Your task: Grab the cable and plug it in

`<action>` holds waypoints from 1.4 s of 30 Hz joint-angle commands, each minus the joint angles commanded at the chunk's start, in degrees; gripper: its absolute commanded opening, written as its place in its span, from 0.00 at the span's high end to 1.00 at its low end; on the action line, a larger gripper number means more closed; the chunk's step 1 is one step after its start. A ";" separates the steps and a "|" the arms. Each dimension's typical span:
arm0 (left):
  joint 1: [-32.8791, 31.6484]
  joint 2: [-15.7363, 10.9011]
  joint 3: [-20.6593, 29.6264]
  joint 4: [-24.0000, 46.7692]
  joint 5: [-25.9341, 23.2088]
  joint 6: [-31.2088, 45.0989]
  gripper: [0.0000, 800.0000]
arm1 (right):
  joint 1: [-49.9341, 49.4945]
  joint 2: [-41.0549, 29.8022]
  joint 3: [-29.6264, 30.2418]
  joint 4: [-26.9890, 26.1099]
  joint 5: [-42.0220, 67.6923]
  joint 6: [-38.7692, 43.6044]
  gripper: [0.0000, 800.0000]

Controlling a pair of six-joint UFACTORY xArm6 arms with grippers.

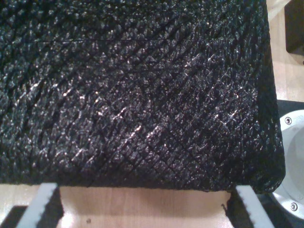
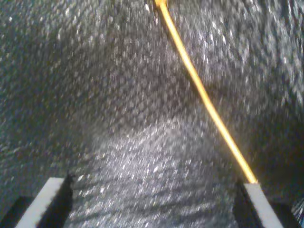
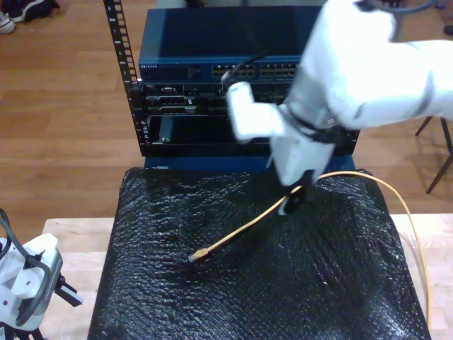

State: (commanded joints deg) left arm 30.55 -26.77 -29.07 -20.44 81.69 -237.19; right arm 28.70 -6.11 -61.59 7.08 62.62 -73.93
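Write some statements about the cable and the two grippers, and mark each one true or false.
1. The cable lies on the black mat. True.
2. The plug is already in the rack. False: the plug lies on the mat, apart from the rack.
3. My second gripper is open. True.
4. My first gripper is shut on the cable. False: it is open, with nothing between its jaws.

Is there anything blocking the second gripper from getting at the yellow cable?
Nothing visible blocks it. My second gripper is open over the black mat, and the cable runs bare across the mat to one fingertip.
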 joint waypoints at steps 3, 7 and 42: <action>0.18 0.00 -0.09 0.00 0.00 0.00 0.00 | 2.46 2.11 -0.18 -1.67 -1.41 1.58 0.01; 0.26 0.00 -0.18 0.00 -0.09 -0.18 0.00 | 4.57 4.92 0.18 -2.73 -3.96 3.08 0.01; 0.26 1.41 -0.18 0.00 -0.09 -1.14 0.00 | 13.71 15.91 5.80 -18.11 -21.19 16.62 0.16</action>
State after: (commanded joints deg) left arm 30.81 -25.36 -29.24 -20.44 81.60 -238.33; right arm 42.42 9.80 -55.79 -11.03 41.43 -57.32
